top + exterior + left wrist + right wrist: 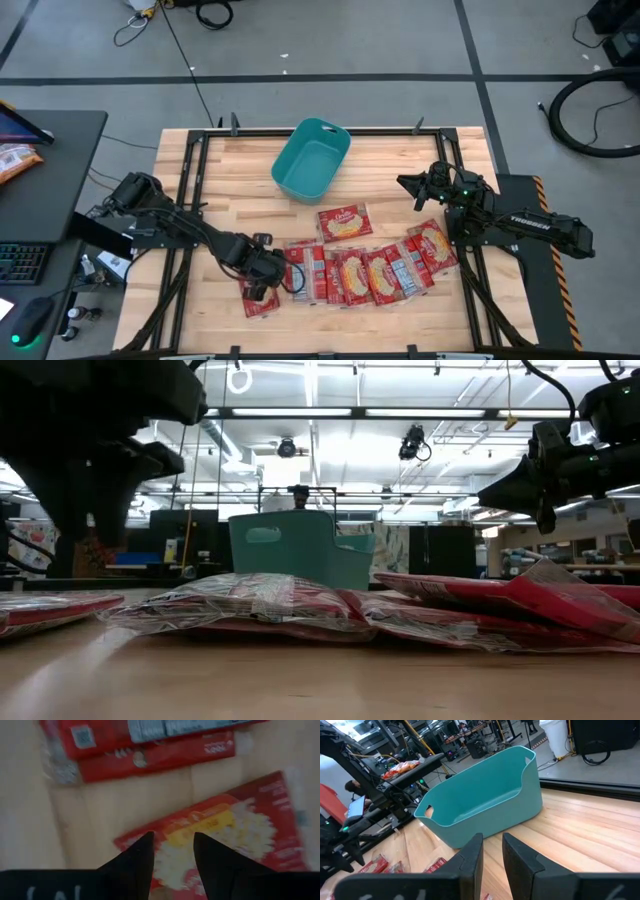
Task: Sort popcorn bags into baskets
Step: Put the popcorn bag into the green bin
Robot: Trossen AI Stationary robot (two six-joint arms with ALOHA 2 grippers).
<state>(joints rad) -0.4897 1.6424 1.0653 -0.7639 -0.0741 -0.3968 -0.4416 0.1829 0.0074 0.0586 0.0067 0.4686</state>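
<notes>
Several red popcorn bags with cream-yellow panels lie overlapping in a row near the table's front edge. One more bag lies flat alone behind that row. A further bag lies flat on the wood at the row's left end. My left gripper points down over it, open, its fingertips just above the yellow panel. The teal basket stands at the table's far middle and shows nothing inside. My right gripper hangs level at the right side, pointing toward the basket, slightly open with nothing between its fingers.
An orange snack bag lies on the dark side desk left of the table. Bare wood lies between the basket and the row of bags. In the low view the bags lie in front of the basket.
</notes>
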